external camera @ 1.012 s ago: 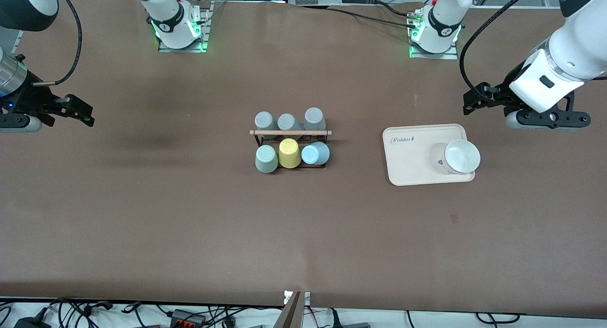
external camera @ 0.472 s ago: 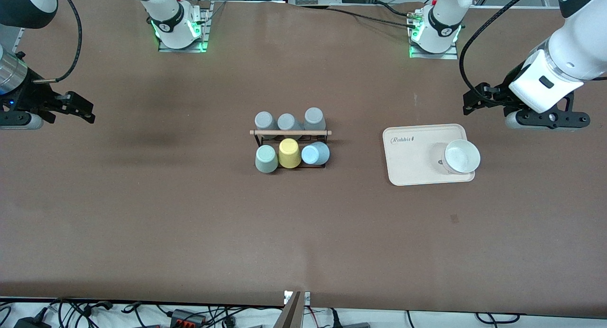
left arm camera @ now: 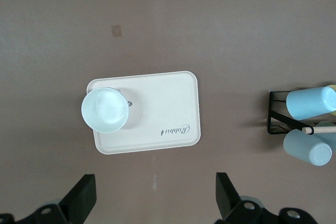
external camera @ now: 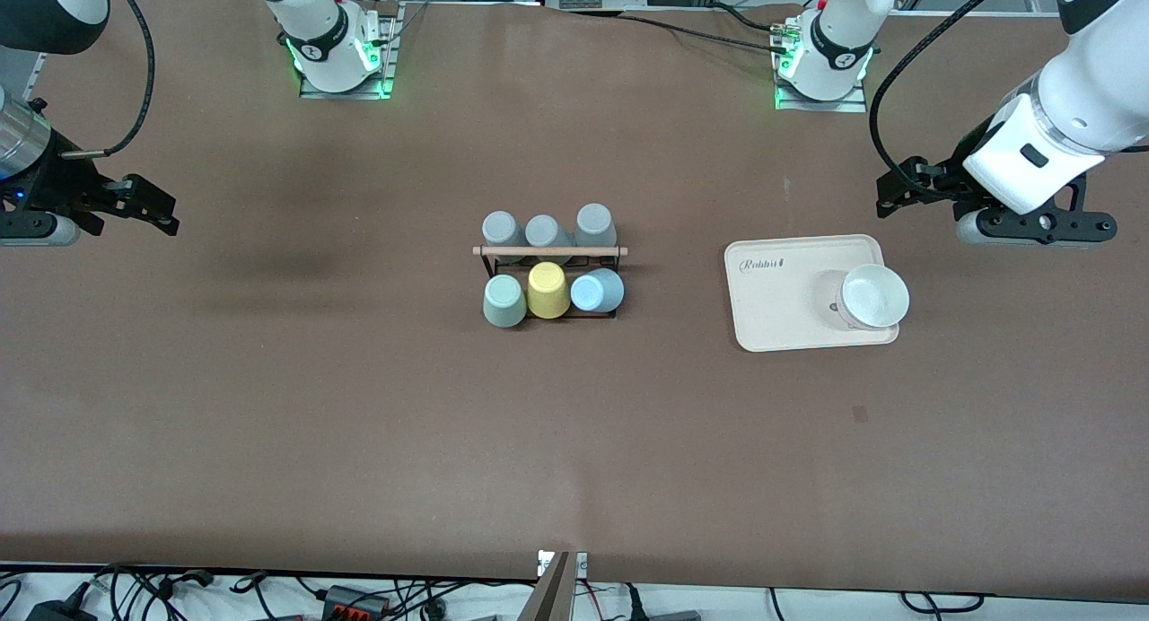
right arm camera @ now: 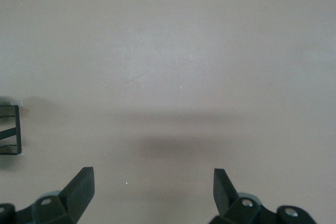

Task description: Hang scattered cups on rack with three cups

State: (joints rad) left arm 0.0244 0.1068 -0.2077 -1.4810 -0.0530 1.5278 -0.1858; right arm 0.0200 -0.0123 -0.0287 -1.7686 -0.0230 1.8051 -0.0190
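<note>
Six cups are seen on the rack (external camera: 549,252) mid-table (external camera: 359,406): the mint-green cup (external camera: 504,301), a yellow cup (external camera: 548,290) and the light blue cup (external camera: 598,291) in the nearer row, three grey cups (external camera: 547,230) farther. A white bowl (external camera: 872,296) is carried by a cream tray (external camera: 781,298).

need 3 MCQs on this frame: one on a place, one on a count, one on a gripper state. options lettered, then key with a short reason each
1. Where is the white cup?
A. on the rack
B. on the tray
C. in the left gripper

2. How many cups sit on the rack?
A. three
B. four
C. six

3. What state is the left gripper in?
A. open, holding nothing
B. shut on a cup
C. shut on the tray

Key:
1 B: it stands at the tray's end nearer the left arm.
2 C: three grey in the farther row; mint, yellow, blue in the nearer.
3 A: fingers spread, only table between them; right gripper likewise.
</note>
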